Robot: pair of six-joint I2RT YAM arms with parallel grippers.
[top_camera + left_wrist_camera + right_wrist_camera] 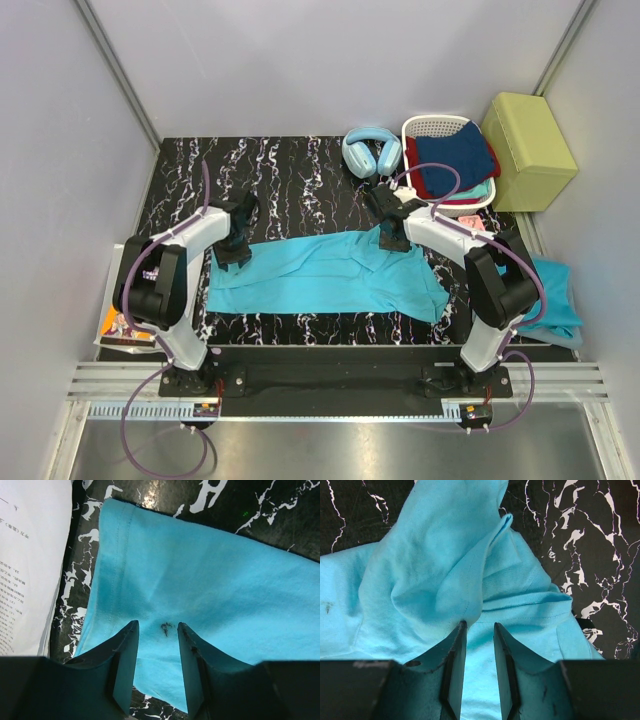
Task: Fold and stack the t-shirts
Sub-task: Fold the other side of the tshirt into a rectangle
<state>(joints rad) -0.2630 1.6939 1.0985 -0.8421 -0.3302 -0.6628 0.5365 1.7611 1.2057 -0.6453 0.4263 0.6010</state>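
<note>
Turquoise t-shirt (330,272) spread crosswise on the near part of the marbled table (290,165), smooth at the left hem, ridged into a raised fold on the right. Bare tabletop beyond its far edge, printed paper (25,565) near the left hem. Partly spread over the cloth and pinching nothing: left gripper (157,625) and right gripper (480,625).
</note>
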